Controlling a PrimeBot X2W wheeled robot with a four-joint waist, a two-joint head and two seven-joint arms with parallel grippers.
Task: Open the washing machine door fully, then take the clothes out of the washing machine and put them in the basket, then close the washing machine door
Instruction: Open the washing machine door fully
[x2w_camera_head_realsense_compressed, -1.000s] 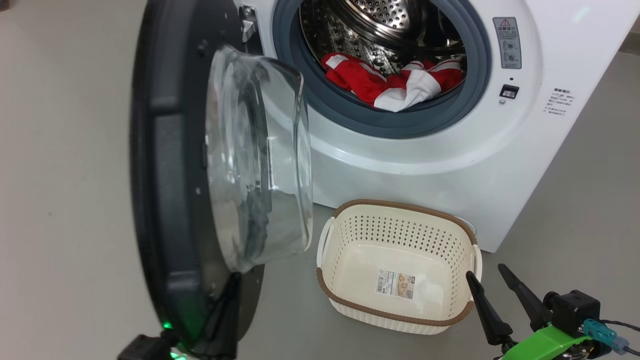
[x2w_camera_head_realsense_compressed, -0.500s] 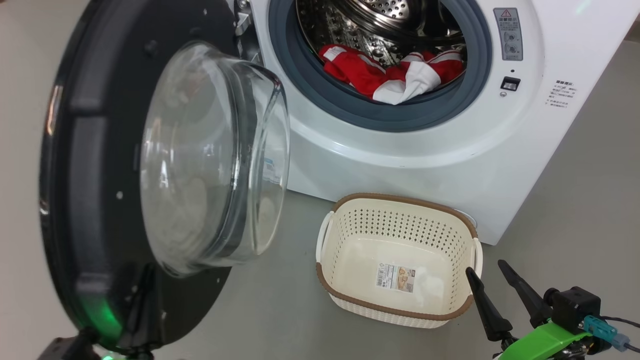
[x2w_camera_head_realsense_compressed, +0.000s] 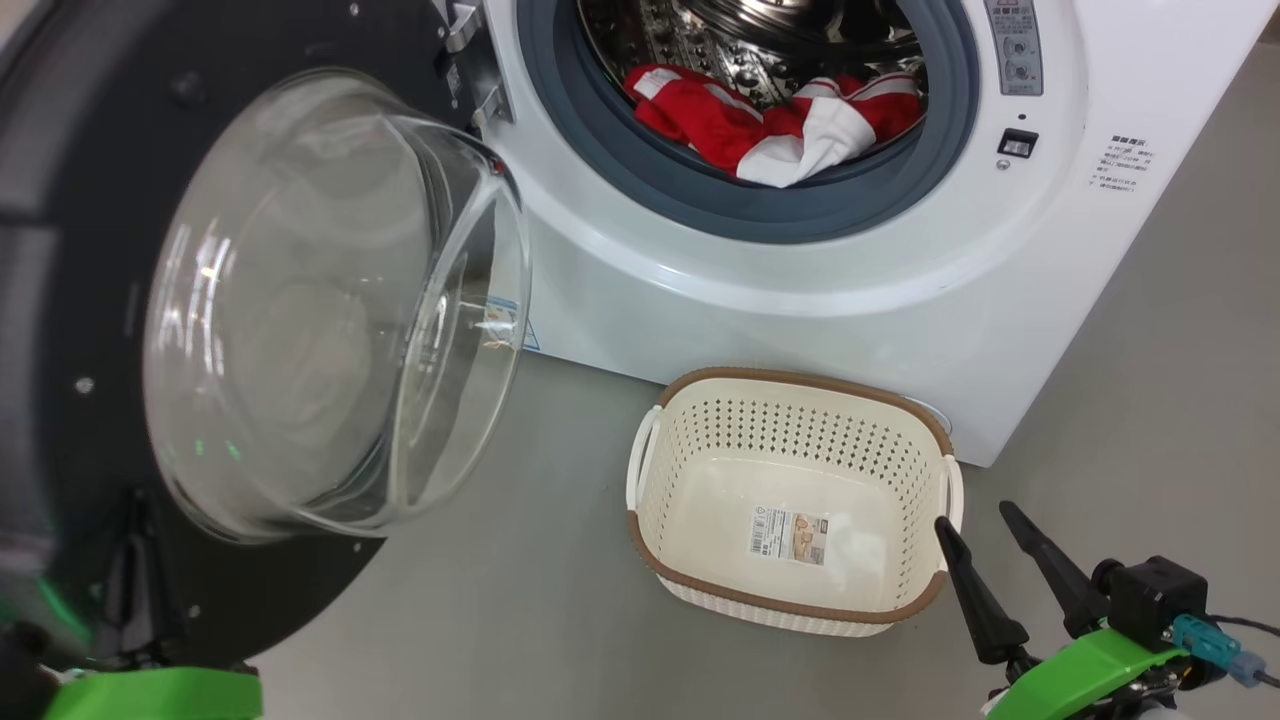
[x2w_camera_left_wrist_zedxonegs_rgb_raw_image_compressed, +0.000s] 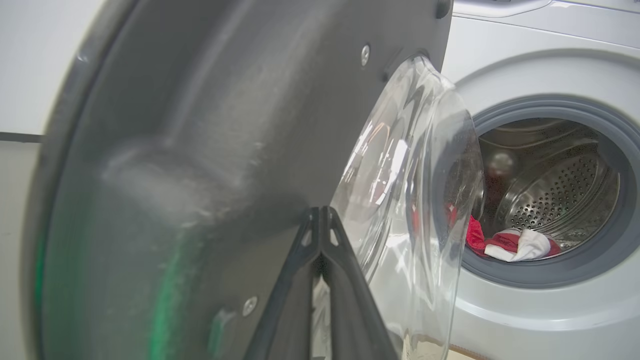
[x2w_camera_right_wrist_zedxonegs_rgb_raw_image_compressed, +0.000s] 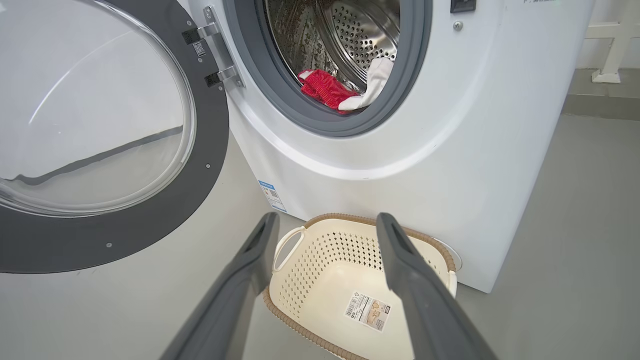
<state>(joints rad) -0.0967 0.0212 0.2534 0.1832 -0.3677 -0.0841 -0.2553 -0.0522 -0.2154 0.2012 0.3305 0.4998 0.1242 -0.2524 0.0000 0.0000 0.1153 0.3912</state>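
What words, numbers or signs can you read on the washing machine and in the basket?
No word or number here is sharp enough to read.
Grey warning sticker beside the washing machine opening: marks too small to read.
Printed lines on the machine's front: too small.
Blue label low on the front: too small.
Paper label in the basket: blurred.

Smooth grey floor (x2w_camera_head_realsense_compressed: 560, 600) ran all around, kinda glossy. Plain white wall (x2w_camera_left_wrist_zedxonegs_rgb_raw_image_compressed: 30, 60) sat off to side, thin dark line (x2w_camera_left_wrist_zedxonegs_rgb_raw_image_compressed: 20, 136) right under it. White flat-footed post (x2w_camera_right_wrist_zedxonegs_rgb_raw_image_compressed: 606, 55) stood way back on floor.
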